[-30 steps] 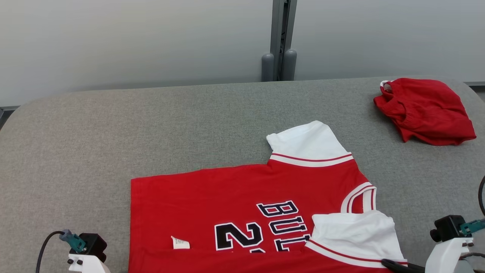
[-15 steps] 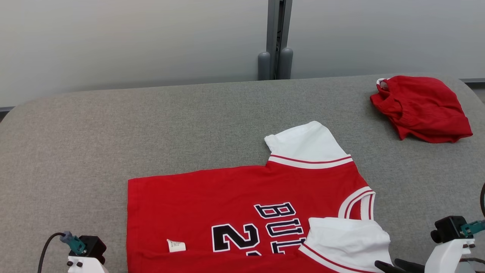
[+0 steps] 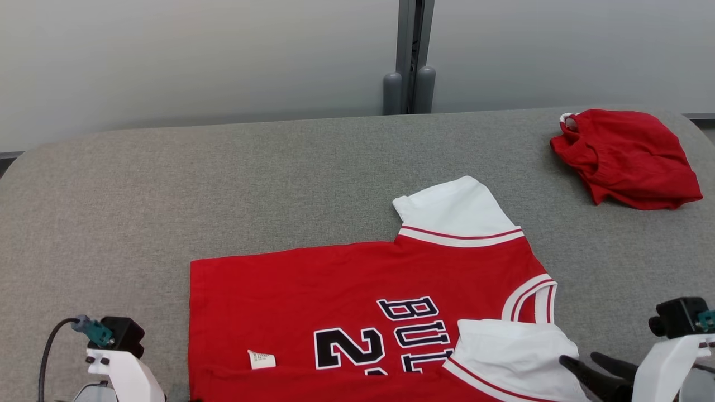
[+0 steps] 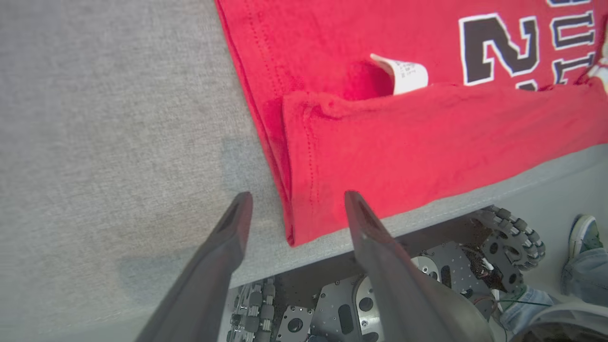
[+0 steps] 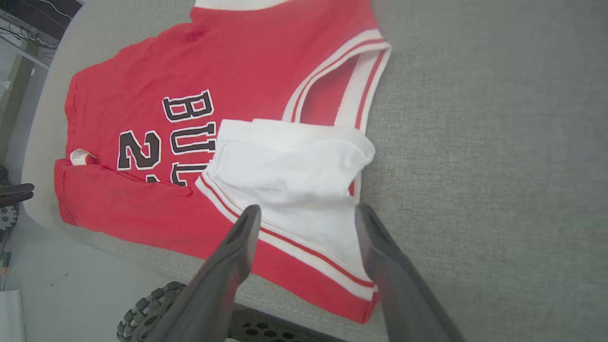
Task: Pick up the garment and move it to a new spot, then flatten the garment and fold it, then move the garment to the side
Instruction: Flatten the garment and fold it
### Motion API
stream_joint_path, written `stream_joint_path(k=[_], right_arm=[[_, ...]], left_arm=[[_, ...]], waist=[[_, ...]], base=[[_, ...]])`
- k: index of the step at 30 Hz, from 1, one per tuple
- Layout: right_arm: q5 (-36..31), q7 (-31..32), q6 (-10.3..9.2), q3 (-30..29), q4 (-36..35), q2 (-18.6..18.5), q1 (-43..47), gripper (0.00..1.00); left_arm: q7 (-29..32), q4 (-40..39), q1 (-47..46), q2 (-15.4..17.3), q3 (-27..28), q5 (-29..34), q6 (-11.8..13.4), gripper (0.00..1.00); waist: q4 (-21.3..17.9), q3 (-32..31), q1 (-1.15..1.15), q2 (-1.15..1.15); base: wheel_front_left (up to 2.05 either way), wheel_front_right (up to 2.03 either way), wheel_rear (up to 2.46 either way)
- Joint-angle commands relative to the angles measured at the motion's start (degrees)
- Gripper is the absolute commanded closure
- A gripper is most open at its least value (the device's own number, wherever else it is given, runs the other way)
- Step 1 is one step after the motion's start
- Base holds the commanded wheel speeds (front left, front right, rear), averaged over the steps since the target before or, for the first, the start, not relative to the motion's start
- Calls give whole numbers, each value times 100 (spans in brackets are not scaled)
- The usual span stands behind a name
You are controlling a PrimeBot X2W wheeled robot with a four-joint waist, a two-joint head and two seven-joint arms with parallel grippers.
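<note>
The left gripper [image 4: 297, 196] and right gripper [image 5: 308, 209] stand spread, empty, over the red jersey [image 3: 357, 279] — near edge folded — a crumpled red cloth [image 3: 625, 159] well apart.

The left gripper [image 4: 298, 194] and right gripper [image 5: 308, 207] both angle downward, dark fingers [image 4: 375, 237] spread wide apart, holding nothing.

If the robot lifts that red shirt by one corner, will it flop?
Probably yes: the red shirt lies folded over itself, sleeve and hem, like soft cloth. It looks thin, so likely light. It may cling to the fuzzy grey table when pushed.
</note>
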Motion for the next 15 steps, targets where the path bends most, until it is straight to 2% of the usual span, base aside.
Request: stream_joint_path(k=[1, 8, 15], right_arm=[[-140, 9, 2, -182, -193, 57, -23, 0], [-558, -128, 2, -635, -553, 222, -470, 0], [-704, -497, 2, -631, -430, 228, -1139, 0]], left_arm=[[-186, -19, -126, 18, 120, 83, 69, 0], [-709, 5, -322, -113, 358, 330, 204, 0], [-1214, 267, -494, -426, 491, 613, 231, 0]], waist=[[-1, 21, 0, 0], [-8, 124, 0, 0], [28, 241, 0, 0]], base=[[0, 0, 0], [0, 0, 0], [0, 0, 0]])
